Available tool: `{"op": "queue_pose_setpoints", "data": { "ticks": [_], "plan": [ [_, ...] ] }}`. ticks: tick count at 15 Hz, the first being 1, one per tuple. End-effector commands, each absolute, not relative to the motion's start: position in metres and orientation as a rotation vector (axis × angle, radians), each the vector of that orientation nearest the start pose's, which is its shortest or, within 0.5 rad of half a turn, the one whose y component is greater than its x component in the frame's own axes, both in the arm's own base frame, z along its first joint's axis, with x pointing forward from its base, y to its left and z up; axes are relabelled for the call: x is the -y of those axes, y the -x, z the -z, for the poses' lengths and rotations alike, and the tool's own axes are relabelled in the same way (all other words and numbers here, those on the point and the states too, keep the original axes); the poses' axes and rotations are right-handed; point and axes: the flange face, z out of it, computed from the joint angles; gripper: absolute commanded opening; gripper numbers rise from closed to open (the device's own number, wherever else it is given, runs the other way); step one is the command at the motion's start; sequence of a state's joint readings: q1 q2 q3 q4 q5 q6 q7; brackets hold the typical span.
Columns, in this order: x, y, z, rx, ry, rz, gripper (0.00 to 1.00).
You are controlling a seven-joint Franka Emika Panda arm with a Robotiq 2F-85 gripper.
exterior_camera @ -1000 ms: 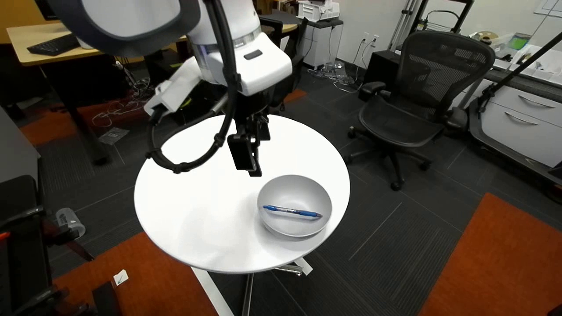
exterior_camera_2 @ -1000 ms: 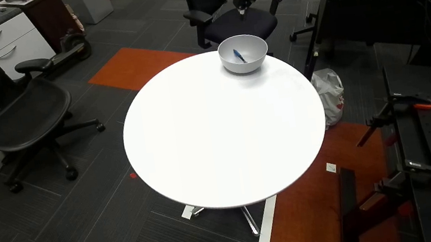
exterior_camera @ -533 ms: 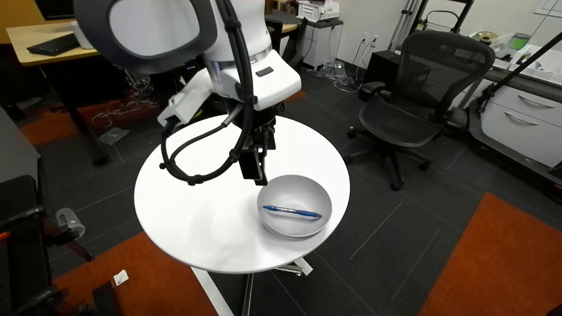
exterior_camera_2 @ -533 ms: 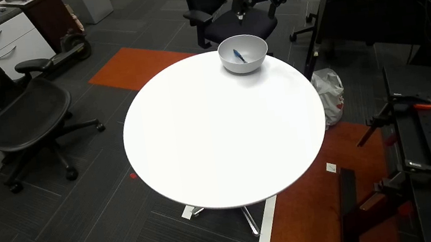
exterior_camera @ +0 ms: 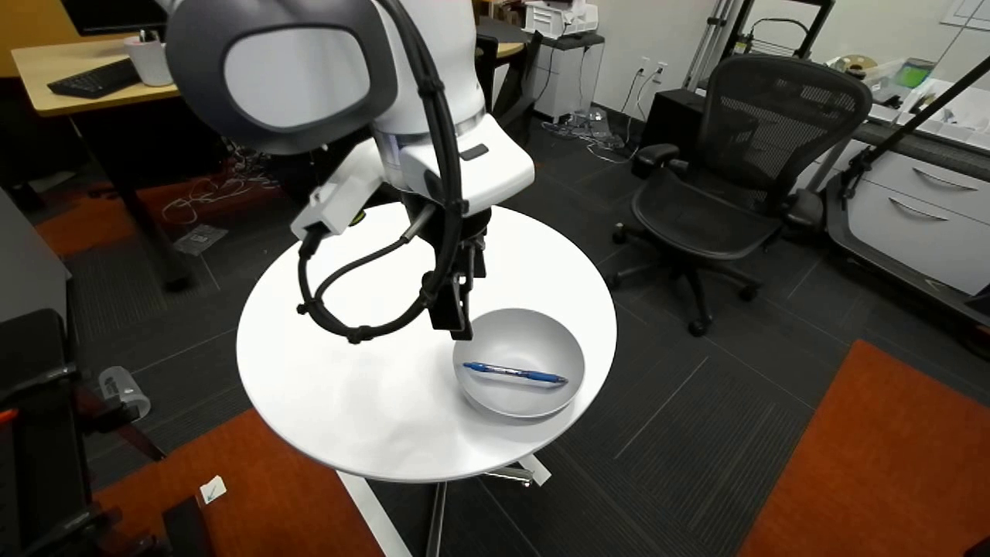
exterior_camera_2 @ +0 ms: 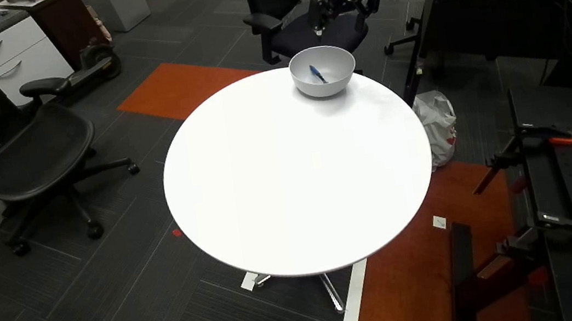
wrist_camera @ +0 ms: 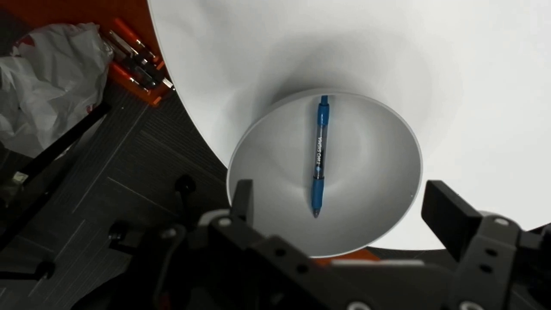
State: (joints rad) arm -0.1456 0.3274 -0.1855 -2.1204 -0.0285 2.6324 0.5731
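- The claw (wrist_camera: pixel 340 202) had its two black fingers (wrist_camera: pixel 450 215) spread wide apart, and it gripped nothing.
- In the wrist view, one finger was between 8 and 9 o'clock of the gray bowl (wrist_camera: pixel 379 146), and its mate was between 3 and 4 o'clock.
- In an exterior view, the claw hung near 10 o'clock of the bowl (exterior_camera: pixel 534 333). In an exterior view, a gap showed between the claw and the bowl (exterior_camera_2: pixel 336 62), so it did not look like they touched.
- The blue pen (wrist_camera: pixel 319 146) lay inside the bowl, lower than the claw. In the wrist view its back end was close to the rim at 12 o'clock, and its writing tip pointed to 6 o'clock.
- Done so far, it seemed: the claw was close to the bowl, and its fingers were wide. Not done yet: the pen was not pinched or picked up, and the bowl was not held.
- The bowl stood the right way up on a round white table (exterior_camera: pixel 325 394), between 3 and 4 o'clock of its top in an exterior view.
- The big white arm (exterior_camera: pixel 460 85) was at about 12 o'clock of that same table.
- Farther out, a black chair (exterior_camera: pixel 750 155) was at 2 o'clock of the table, and in an exterior view a crinkly white bag (exterior_camera_2: pixel 436 127) was near 3 o'clock, low down.
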Motion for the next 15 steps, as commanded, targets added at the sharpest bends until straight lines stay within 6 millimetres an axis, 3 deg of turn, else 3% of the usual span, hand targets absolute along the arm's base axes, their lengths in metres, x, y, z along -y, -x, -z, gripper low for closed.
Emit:
{"op": "queue_pose_setpoints", "data": {
  "ticks": [1, 8, 15],
  "plan": [
    [0.200, -0.583, -0.257, -1.337, 2.912, 0.275, 1.00],
    [0.216, -0.610, -0.217, -1.338, 2.948, 0.222, 1.00],
    [0.222, -0.620, -0.178, -1.334, 2.983, 0.185, 1.00]
  ]
}}
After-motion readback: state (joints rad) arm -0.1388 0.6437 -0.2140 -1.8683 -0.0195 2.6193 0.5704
